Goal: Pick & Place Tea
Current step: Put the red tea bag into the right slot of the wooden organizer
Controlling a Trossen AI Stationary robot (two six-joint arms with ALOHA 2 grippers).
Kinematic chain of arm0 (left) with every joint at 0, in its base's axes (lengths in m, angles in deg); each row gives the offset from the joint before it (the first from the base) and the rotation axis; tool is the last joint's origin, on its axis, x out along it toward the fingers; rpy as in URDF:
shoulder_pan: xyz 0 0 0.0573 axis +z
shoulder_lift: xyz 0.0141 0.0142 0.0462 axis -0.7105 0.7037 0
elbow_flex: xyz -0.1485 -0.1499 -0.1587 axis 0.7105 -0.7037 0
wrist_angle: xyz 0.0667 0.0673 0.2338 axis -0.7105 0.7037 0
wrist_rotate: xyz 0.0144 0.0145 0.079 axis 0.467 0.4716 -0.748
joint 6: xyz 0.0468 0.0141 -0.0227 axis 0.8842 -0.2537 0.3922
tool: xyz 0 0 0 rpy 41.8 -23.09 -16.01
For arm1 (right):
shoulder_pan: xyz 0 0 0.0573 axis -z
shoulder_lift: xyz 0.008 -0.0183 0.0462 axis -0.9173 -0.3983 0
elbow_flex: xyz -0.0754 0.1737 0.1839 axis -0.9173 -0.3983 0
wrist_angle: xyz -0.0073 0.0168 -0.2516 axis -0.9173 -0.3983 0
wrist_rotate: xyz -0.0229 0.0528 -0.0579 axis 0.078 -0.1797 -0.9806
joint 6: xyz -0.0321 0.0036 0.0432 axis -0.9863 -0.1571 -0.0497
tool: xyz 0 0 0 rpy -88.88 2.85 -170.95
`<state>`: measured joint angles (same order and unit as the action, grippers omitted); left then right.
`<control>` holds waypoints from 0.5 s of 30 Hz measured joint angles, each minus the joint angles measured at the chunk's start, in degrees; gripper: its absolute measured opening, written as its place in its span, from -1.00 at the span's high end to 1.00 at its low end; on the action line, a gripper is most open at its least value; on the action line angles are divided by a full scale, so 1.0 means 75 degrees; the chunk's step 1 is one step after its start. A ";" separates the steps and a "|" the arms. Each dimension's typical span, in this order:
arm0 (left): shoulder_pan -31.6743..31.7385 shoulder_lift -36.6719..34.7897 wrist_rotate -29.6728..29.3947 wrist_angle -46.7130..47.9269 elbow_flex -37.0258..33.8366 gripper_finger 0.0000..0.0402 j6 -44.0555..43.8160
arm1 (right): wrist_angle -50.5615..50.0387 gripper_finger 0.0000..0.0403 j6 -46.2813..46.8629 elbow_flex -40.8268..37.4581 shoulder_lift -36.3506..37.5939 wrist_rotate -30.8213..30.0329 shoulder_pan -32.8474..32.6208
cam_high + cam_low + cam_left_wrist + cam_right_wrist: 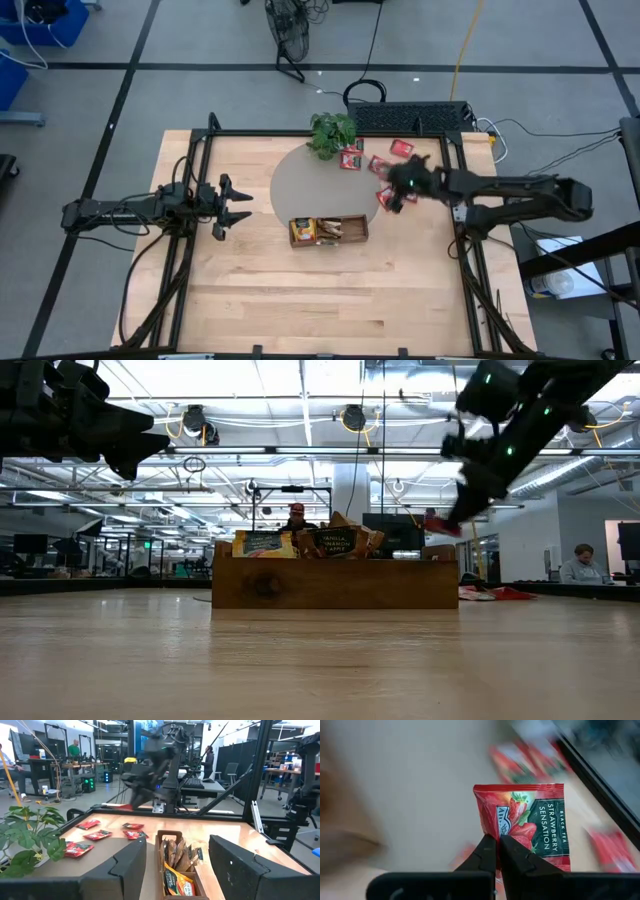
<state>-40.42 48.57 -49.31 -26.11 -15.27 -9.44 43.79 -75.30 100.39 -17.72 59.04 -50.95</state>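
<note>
Wooden table (250,290), workshop behind; right jaws (497,851) pinch red packet (530,822); left jaws (240,206) spread.

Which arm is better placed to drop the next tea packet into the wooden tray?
The right. Its pincer is shut on a red strawberry packet, lifted off the table beside the wooden tray. The left pincer hangs open and empty, on the tray's far side from the loose red packets.

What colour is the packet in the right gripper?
Red packet, strawberry print; right wrist view shows it best.
</note>
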 joint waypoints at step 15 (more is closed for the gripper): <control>-0.0001 -0.0003 0.0001 -0.0003 0.0000 -0.07 -0.0001 | 0.0953 1.00 0.0286 0.1452 -0.3085 -0.0803 -0.3130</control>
<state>-40.43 48.54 -49.30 -26.13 -15.27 -9.45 50.94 -73.16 111.28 -40.86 53.02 -74.43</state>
